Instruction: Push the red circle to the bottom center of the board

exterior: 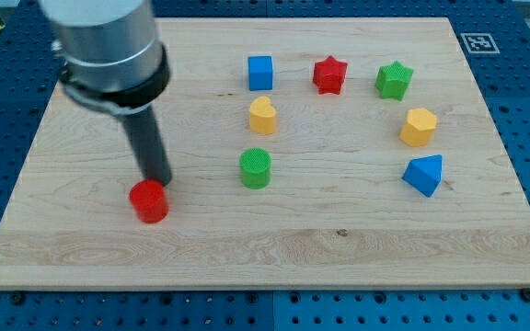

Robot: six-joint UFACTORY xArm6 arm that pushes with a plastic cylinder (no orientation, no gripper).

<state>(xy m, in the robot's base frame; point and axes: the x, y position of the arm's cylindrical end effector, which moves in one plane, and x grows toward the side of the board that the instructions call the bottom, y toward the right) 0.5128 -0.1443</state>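
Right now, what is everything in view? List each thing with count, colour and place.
board: 1, pale wood, fills most of the view
red circle: 1, red, lower left
green circle: 1, green, centre
yellow heart: 1, yellow, above the green circle
blue cube: 1, blue, top centre
red star: 1, red, top, right of the blue cube
green star: 1, green, top right
yellow hexagon: 1, yellow, right
blue triangle: 1, blue, right, below the hexagon
my tip: 1, dark rod, touching the red circle's top edge
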